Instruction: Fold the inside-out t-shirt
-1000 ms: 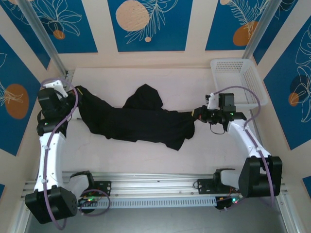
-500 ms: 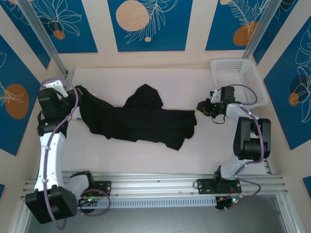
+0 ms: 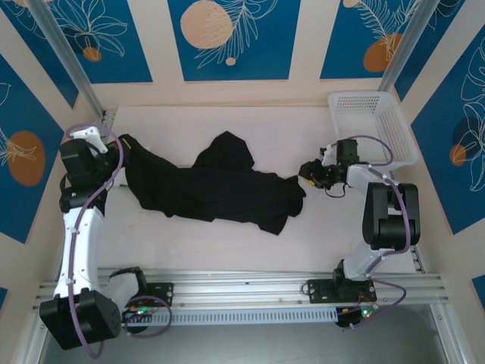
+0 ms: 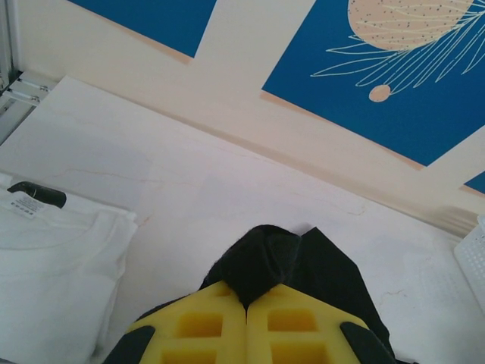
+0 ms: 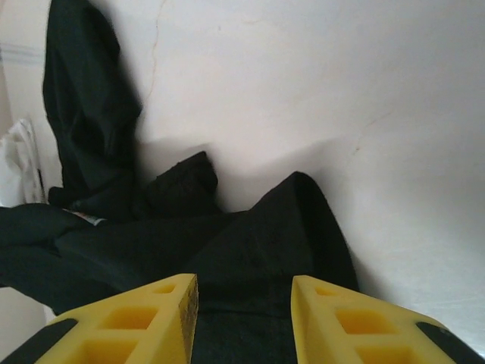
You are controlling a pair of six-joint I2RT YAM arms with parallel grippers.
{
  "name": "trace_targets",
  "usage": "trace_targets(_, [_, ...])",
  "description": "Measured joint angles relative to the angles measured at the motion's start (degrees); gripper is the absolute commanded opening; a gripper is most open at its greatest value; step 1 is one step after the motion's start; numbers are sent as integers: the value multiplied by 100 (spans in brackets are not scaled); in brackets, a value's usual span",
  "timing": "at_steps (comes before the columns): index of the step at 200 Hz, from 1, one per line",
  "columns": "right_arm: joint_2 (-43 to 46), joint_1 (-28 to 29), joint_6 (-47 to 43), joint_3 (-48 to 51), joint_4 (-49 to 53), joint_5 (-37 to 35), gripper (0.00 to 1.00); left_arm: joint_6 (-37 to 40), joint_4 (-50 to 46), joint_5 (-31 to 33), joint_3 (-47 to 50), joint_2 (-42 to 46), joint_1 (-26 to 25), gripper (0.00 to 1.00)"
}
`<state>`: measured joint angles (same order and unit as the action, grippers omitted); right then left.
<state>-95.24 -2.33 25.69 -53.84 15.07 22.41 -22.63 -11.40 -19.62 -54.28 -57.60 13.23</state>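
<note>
The black soft cloth t-shirt lay crumpled across the middle of the top view. The left gripper was clamped on its left-hand end. The right gripper stood partly open over its right-hand end, gripping nothing.

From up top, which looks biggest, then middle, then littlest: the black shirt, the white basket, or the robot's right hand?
1. shirt: biggest by far, it stretches across the table.
2. basket: middle.
3. right hand: littlest, beside the shirt's edge.
</note>
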Motion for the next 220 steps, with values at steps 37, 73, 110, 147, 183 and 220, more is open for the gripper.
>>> trace_targets(37, [-352, 258, -101, -339, 258, -345, 50, -2, 28, -35, 7, 0, 0, 0])
trace_targets(73, [-667, 306, -131, -481, 433, -487, 55, -44, 70, -37, 52, 0, 0, 0])
trace_targets(110, [-739, 409, -129, -509, 555, -485, 55, -90, 81, -39, 59, 0, 0, 0])
trace_targets(147, [-741, 420, -76, -509, 468, -87, 48, -105, 133, -57, 79, 0, 0, 0])
trace_targets(183, [-741, 396, -9, -509, 337, 120, 39, -105, 155, -83, 79, 0, 0, 0])
trace_targets(220, [-675, 313, 31, -483, 212, 278, 29, -105, 155, -96, 79, 0, 0, 0])
